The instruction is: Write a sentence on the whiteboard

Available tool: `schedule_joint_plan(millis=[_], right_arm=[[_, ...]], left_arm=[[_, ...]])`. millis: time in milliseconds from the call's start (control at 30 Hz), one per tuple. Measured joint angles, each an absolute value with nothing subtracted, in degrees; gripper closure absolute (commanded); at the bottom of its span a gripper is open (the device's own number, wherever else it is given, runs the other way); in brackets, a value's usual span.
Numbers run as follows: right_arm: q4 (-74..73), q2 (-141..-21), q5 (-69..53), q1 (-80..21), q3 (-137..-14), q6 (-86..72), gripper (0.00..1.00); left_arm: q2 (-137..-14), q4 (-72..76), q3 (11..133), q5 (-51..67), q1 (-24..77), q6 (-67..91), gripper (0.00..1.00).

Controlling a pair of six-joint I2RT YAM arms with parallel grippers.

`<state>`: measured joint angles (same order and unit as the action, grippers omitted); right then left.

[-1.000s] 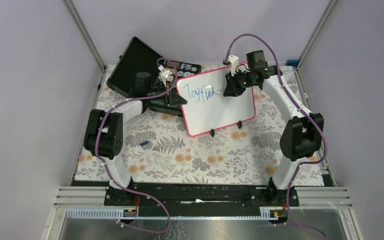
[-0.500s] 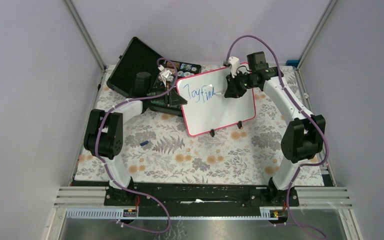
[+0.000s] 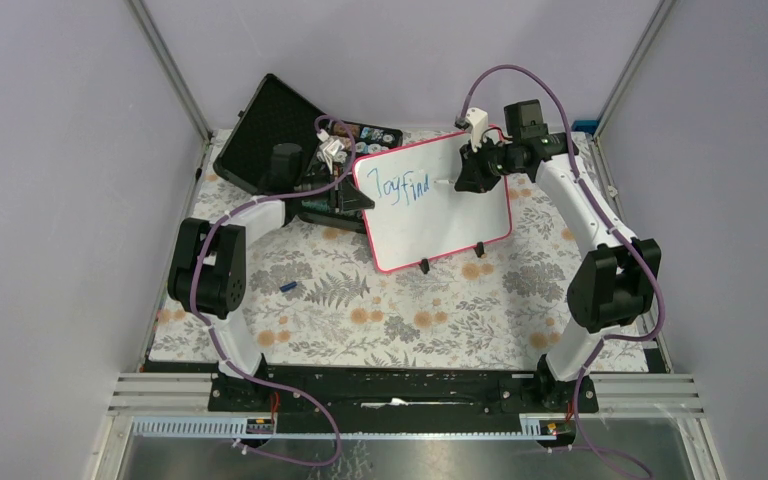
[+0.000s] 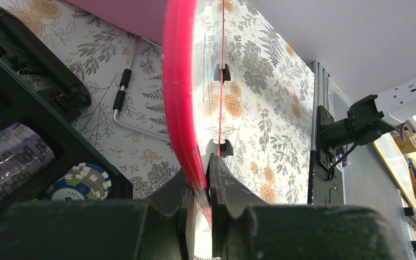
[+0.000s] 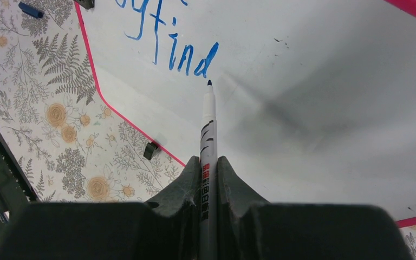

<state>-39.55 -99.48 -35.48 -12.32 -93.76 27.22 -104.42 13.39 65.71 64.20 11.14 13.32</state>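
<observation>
The whiteboard, white with a pink-red frame and two black feet, stands tilted at the back of the table. Blue writing reading "Toy find" runs across its upper left. My left gripper is shut on the board's left frame edge. My right gripper is shut on a white marker. The marker's dark tip is just right of the last blue letter; contact with the board cannot be told.
An open black case with poker chips lies behind the left gripper. A small blue cap lies on the floral cloth at the left. A metal wire stand lies behind the board. Rails edge the table.
My right gripper has moved only slightly with the marker. The written word has gained no new letter. The left arm and the board have not moved.
</observation>
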Motion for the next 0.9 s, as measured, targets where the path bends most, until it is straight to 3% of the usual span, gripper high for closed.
schedule_joint_plan(millis=[300,600,900], right_arm=[[-39.0,-99.5,-36.4,-12.3,-93.8,27.0,1.0],[-37.5,-99.5,-39.7,-12.2,-93.4,25.2,1.0],[-31.3,-98.7,-40.2,-11.1,-85.7,21.2,1.0]], left_arm=[[-104.7,7.9,68.5,64.2,11.4,10.5,1.0],[-110.4,-9.8,81.5,65.5,11.5,-0.1,1.0],[-110.8,-14.0,82.9,65.8,11.5,-3.3,1.0]])
